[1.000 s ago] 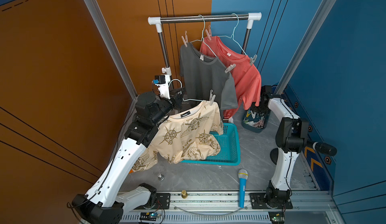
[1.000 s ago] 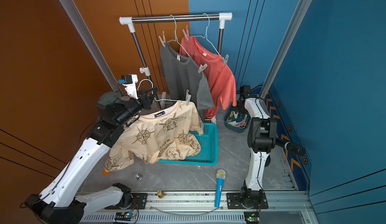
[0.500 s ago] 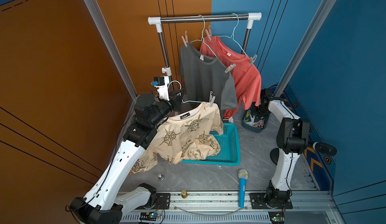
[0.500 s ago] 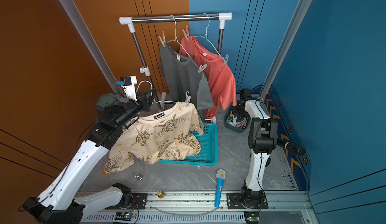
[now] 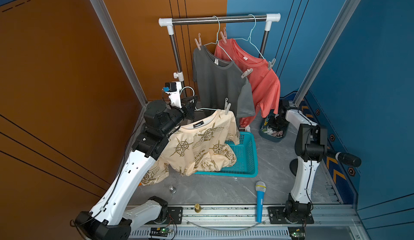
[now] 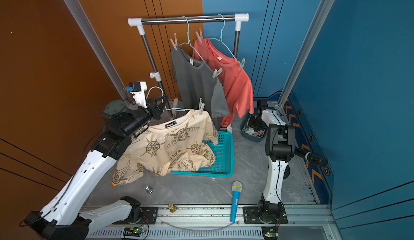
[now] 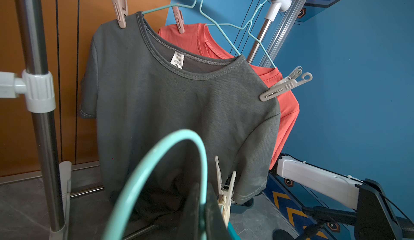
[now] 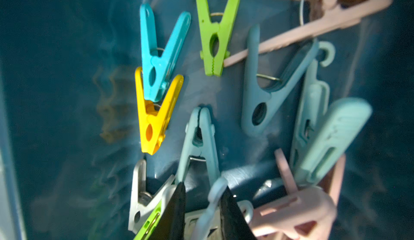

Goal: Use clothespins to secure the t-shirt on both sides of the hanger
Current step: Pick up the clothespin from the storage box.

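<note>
Left gripper (image 5: 190, 107): clenched on teal hanger (image 5: 208, 109).
T-shirt (image 5: 197, 147): cream, on hanger, lower part over basket (image 5: 248, 160).
Clothespin (image 5: 227, 109): clipped at shoulder away from left gripper.
Clothespins (image 5: 274, 133): loose in tub (image 5: 268, 139).
Right gripper (image 8: 203, 187): inside tub, astride a pale one; hold cannot be told.

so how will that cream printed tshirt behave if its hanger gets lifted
Probably floppy: the cream t-shirt drapes off its hanger onto the teal basket. It may slip sideways, since I see only one clothespin on it. Likely light: thin wire carries it.
</note>
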Controlling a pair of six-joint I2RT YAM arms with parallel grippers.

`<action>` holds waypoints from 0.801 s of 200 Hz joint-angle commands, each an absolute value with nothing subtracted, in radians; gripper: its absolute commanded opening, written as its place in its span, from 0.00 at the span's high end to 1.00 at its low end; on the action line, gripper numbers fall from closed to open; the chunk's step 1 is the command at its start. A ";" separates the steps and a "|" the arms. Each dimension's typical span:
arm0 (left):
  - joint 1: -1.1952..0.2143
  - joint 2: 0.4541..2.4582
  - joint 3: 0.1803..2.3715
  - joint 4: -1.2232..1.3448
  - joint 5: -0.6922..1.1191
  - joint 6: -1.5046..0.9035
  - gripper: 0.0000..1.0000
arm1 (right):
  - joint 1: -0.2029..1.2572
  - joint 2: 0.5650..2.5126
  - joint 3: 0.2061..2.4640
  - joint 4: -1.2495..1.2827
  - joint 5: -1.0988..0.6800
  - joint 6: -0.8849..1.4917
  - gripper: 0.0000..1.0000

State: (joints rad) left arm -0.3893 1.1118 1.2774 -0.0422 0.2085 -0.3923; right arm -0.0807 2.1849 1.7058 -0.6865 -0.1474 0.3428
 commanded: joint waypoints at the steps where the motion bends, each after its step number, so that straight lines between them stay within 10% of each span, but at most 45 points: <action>1: -0.385 1.112 1.285 -0.011 0.200 -0.406 0.92 | -0.086 2.164 1.672 -0.689 -0.165 0.366 0.76; 160: -0.385 1.103 1.285 -0.014 0.201 -0.411 0.92 | -0.086 1.970 1.657 -0.702 -0.128 0.371 0.92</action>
State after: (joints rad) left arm -0.3893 1.1137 1.2774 -0.0422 0.2085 -0.4007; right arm -0.0807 2.0071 1.6569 -0.6727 -0.1596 0.3676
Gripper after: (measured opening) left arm 0.079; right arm 0.081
